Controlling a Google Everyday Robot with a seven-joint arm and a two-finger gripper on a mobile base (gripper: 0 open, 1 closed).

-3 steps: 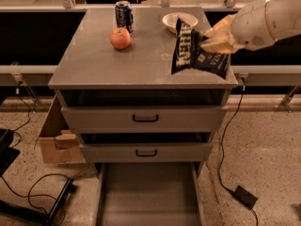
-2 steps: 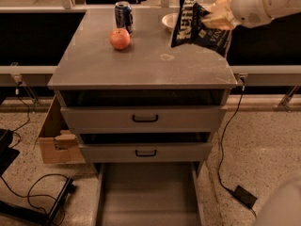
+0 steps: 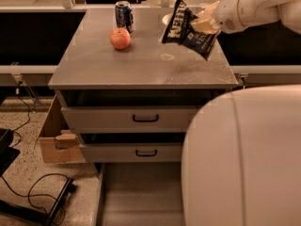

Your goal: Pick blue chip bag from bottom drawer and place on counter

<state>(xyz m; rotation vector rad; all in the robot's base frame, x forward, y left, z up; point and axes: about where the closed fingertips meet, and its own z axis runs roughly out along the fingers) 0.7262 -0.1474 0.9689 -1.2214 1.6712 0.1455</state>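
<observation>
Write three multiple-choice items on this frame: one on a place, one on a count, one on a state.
1. Where is the chip bag?
A) on the floor
B) in the gripper, over the counter
C) on a shelf

2. How many drawers have black handles?
A) one
B) two
C) four

3. The bottom drawer is:
A) pulled open
B) shut
C) missing

Answers:
1. B, the fingers pinch the bag above the counter's rear right.
2. B, each of the two upper fronts carries one.
3. A, its inside shows below those fronts.
</observation>
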